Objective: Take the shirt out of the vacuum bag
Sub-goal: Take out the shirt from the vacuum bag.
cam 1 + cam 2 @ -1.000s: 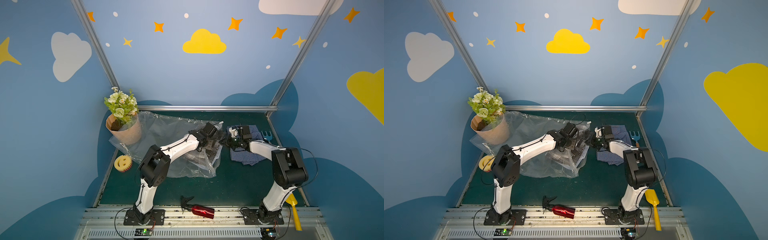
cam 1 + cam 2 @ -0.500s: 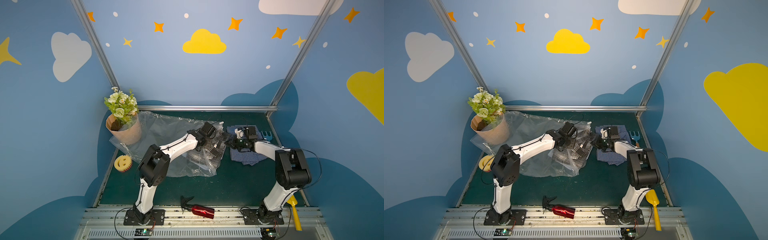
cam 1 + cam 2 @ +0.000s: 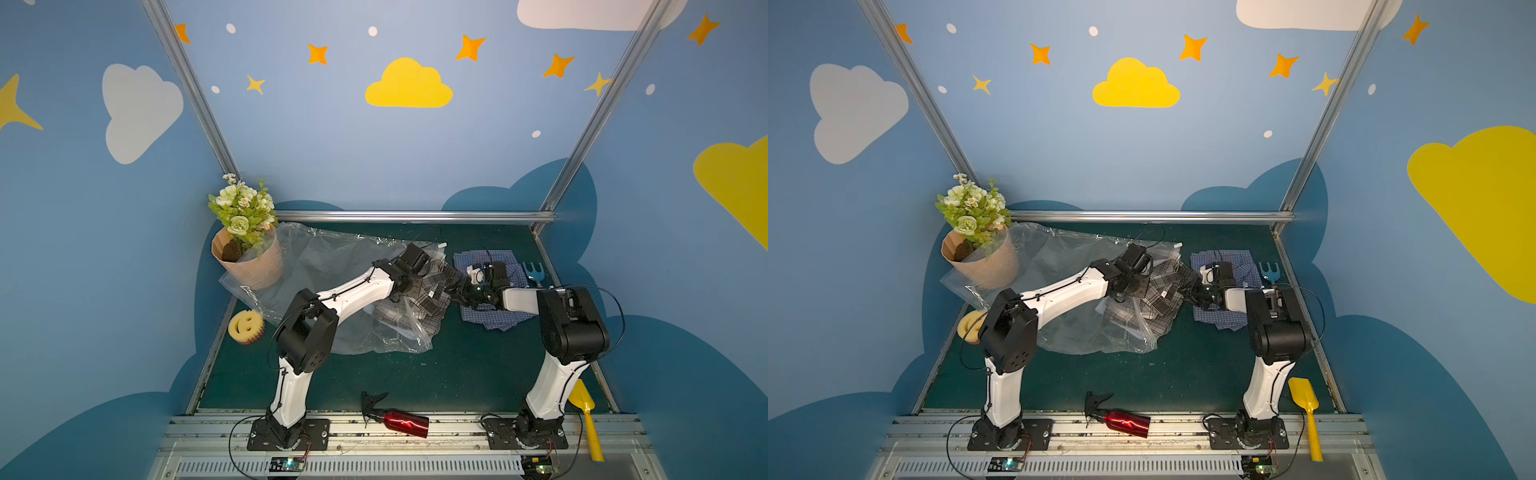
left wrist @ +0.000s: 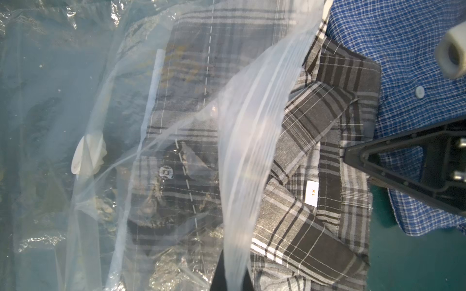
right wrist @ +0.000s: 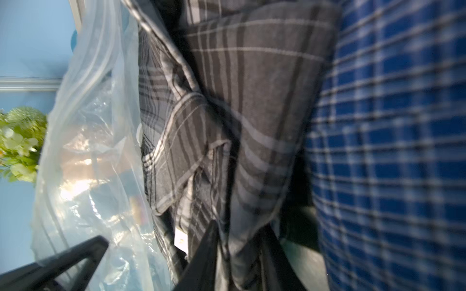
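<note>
Both arms [image 3: 353, 291] [image 3: 519, 299] low, outstretched toward vacuum bag [image 3: 332, 266] and plaid shirt [image 3: 432, 286].

A grey, black and white plaid shirt [image 3: 432, 291] shows through a clear, glinting vacuum bag [image 3: 324, 266], beside a blue-and-white checked shirt [image 3: 498, 322] on the dark green bench [image 3: 457, 374]. At the front edge is a glossy red spray bottle [image 3: 405, 422], at the right edge a yellow scoop [image 3: 582, 405], and at the left edge a yellow smiley sponge [image 3: 246, 328].
</note>
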Robot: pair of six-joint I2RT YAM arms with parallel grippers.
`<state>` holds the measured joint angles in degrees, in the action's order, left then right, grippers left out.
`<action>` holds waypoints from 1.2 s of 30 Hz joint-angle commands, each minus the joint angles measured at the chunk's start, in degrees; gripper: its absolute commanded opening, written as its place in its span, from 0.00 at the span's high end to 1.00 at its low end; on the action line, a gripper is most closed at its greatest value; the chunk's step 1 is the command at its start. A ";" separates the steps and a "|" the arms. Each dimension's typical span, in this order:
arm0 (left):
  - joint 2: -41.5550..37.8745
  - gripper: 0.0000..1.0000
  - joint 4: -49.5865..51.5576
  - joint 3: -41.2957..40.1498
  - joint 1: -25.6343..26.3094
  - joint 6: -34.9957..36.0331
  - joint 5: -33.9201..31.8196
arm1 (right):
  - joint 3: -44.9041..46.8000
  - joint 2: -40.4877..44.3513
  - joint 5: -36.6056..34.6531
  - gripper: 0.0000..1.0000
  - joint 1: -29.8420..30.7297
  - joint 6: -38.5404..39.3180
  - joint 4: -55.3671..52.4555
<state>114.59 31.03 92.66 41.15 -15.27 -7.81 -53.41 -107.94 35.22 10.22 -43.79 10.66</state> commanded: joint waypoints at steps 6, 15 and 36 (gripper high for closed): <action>-1.66 0.96 -0.61 -1.33 -0.71 -0.77 -0.29 | -1.73 4.53 -1.16 1.00 -0.07 1.84 -4.16; -2.00 0.96 -2.79 -3.60 -2.18 -1.43 -0.36 | -12.32 10.80 -3.39 1.00 -1.40 10.84 -25.27; -0.17 0.94 -5.79 -3.98 -4.77 -1.94 1.72 | -24.44 14.05 -6.66 1.00 -14.90 26.95 -51.98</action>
<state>114.54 26.22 88.25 37.10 -16.67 -6.15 -76.05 -96.31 30.48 -2.94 -20.10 -37.17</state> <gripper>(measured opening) 0.061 0.048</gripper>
